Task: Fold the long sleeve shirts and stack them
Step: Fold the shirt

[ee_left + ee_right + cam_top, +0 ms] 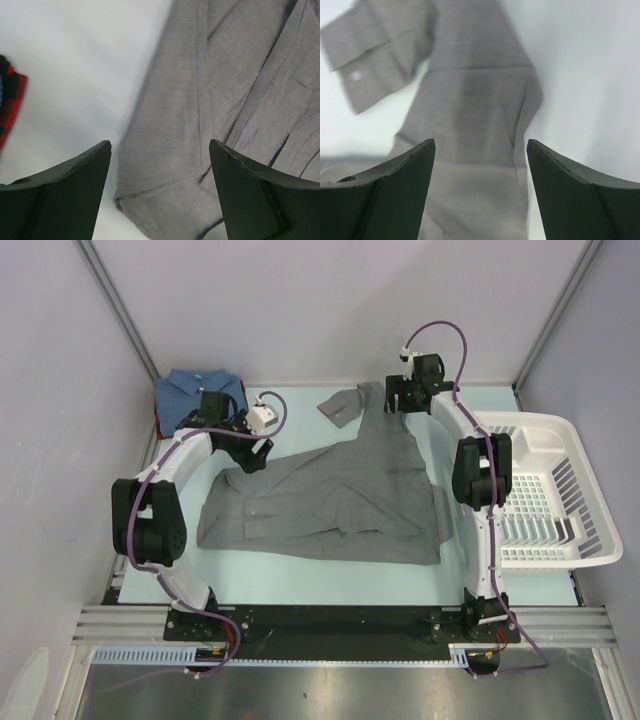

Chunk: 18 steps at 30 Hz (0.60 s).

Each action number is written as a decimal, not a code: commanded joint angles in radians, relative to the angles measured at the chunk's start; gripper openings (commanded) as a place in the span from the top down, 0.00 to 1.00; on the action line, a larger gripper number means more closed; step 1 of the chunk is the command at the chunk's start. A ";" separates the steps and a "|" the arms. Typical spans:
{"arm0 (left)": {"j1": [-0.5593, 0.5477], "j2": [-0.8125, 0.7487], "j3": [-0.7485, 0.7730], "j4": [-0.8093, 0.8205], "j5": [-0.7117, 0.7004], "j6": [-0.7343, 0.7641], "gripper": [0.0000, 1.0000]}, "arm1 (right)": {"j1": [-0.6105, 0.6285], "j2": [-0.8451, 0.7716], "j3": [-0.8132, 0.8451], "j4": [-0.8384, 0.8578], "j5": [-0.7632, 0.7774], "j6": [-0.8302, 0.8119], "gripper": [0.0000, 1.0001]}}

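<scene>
Left claw: I am holding my left claw (257,453) spread wide with nothing between its fingers. In the overhead view it is hovering left of centre, over the upper left edge of the grey shirt (330,502).
Left wrist view: my left claw (160,145) is looking down on the grey shirt (220,100), whose folded edge is running from top centre to a corner at bottom middle. Bare desk (75,60) is filling the left half.
Right claw: I am holding my right claw (398,400) spread as well, gripping nothing. It is hanging at upper centre of the overhead view, over the sleeve (342,406).
Right wrist view: under my right claw (480,142) a strip of the grey shirt (475,120) is running down the middle. The sleeve (370,50) is lying at upper left, with the desk (590,75) showing on the right.
Contact: neither claw is touching the cloth.
Grey shirt: it is lying spread and wrinkled across the middle of the desk (330,580).
Blue shirt: the blue shirt (195,392) is sitting folded at upper left of the overhead view.
Dark red shirt: a sliver of the dark red shirt (9,107) is showing at the left edge of the left wrist view, apart from the grey one.
Basket: the white basket (545,422) is standing at the right edge.
</scene>
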 commanded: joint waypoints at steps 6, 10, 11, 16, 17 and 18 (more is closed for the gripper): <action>-0.099 0.088 0.010 0.014 -0.117 0.031 0.17 | -0.007 0.100 0.085 0.081 0.143 0.057 0.30; -0.144 0.128 0.009 0.021 -0.163 0.054 0.20 | -0.007 0.134 0.086 0.075 0.175 0.057 0.32; -0.153 0.131 0.006 0.021 -0.181 0.066 0.20 | -0.007 0.135 0.083 0.072 0.175 0.057 0.32; -0.208 0.148 -0.034 0.036 -0.276 0.094 0.18 | -0.007 0.158 0.097 0.055 0.175 0.066 0.31; -0.215 0.151 -0.052 0.046 -0.310 0.097 0.17 | -0.007 0.160 0.102 0.049 0.175 0.069 0.31; -0.222 0.155 -0.060 0.057 -0.334 0.096 0.16 | -0.005 0.163 0.105 0.049 0.175 0.069 0.32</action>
